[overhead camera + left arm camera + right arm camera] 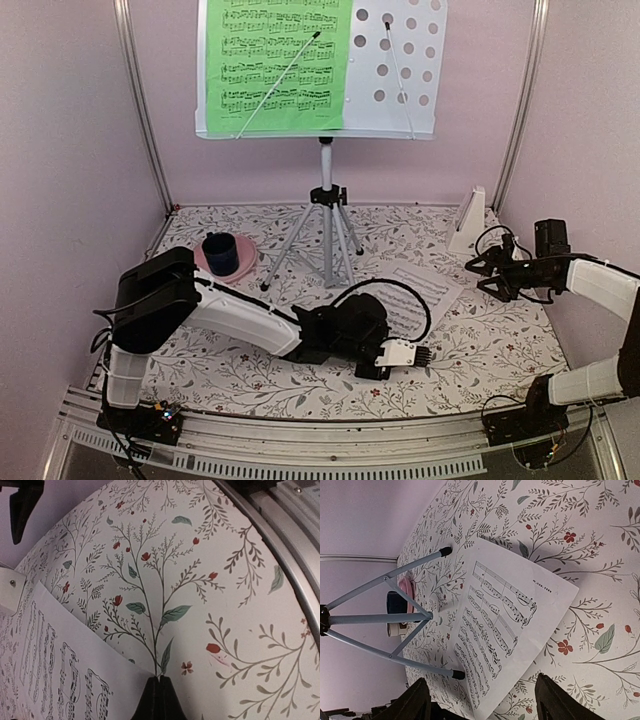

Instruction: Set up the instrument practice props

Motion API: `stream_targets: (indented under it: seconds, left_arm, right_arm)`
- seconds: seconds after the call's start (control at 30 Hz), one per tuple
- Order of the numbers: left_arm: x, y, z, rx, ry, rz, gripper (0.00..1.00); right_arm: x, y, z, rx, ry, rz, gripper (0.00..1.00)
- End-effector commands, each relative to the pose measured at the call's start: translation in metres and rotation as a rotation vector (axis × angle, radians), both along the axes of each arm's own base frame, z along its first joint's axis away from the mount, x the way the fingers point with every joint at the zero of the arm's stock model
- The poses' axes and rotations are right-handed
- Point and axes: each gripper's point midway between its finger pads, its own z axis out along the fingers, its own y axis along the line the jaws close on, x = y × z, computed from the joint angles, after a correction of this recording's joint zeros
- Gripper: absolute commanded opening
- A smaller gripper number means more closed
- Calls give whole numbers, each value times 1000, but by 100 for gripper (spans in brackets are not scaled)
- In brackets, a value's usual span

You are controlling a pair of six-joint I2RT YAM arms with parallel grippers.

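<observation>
Green sheet (278, 65): already up on the left half of the desk, a thin wire arm lying across it. This part looks done.
Music stand (326, 200): pale grey tripod, upright at the far middle of the table (250, 370), all three feet down. The right half of its hole-punched desk is bare.
Left pincer (420, 353): low over the near middle of the table, tips pressed together right at the near edge of the white sheet. I cannot tell if paper is caught between them.
White sheet (425, 290): not yet on the stand. It lies with its near end bent up off the table, right of the tripod feet, printed side up, turned at an angle. It is thin, with no fold that I can see.
Metronome (468, 222): small white pyramid, upright at the far right, near the wall.
Right pincer (492, 268): spread wide, holding nothing, above the table on the right, near the metronome.
Remaining, as I judge: the white sheet should go on the bare right half of the desk. Maybe the metronome also needs placing.
</observation>
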Motion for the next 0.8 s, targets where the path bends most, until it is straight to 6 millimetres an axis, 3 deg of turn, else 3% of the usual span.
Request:
stream_targets:
  seconds: [0.0, 0.13, 0.37, 0.57, 0.77]
  left_arm:
    - [-28, -20, 34, -140, 68, -106, 0]
    - [-37, -23, 49, -200, 94, -149, 0]
    - [-45, -41, 70, -299, 201, -179, 0]
    - [-40, -50, 109, -407, 288, -156, 0]
    - [-26, -43, 173, -569, 425, -85, 0]
  right_arm:
    - [11, 7, 25, 41, -96, 41, 71]
    - [13, 16, 37, 52, -142, 73, 68]
    - [11, 16, 45, 35, -171, 81, 70]
    - [17, 11, 83, 0, -295, 56, 72]
    - [28, 5, 139, -43, -434, 30, 73]
